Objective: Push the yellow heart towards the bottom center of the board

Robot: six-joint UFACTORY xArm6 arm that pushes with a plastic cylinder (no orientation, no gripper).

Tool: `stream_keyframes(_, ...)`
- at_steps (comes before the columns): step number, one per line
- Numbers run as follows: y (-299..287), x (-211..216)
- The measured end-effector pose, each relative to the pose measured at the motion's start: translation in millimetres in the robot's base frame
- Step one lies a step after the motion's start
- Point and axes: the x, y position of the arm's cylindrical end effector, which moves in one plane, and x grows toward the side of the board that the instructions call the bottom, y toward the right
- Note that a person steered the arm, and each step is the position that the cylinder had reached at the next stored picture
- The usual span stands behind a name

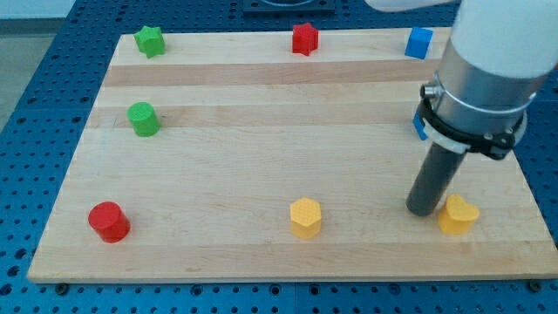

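The yellow heart (pixel 458 215) lies near the board's bottom right. My tip (pixel 424 211) rests on the board just to the heart's left, touching or nearly touching it. A yellow hexagon (pixel 306 217) sits at the bottom centre of the wooden board (pixel 261 148), well to the left of my tip.
A red cylinder (pixel 109 221) is at the bottom left. A green cylinder (pixel 143 119) is at mid left and a green star (pixel 150 41) at top left. A red star (pixel 304 38) is at top centre, a blue cube (pixel 419 43) at top right. Another blue block (pixel 418 127) is partly hidden behind the arm.
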Motion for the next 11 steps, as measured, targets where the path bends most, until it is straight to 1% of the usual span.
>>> stream_keyframes(2, 6, -19)
stream_keyframes(4, 48, -35)
stream_keyframes(5, 71, -28)
stream_keyframes(6, 81, -17)
stream_keyframes(8, 74, 13)
stream_keyframes(10, 30, 17)
stream_keyframes(11, 40, 22)
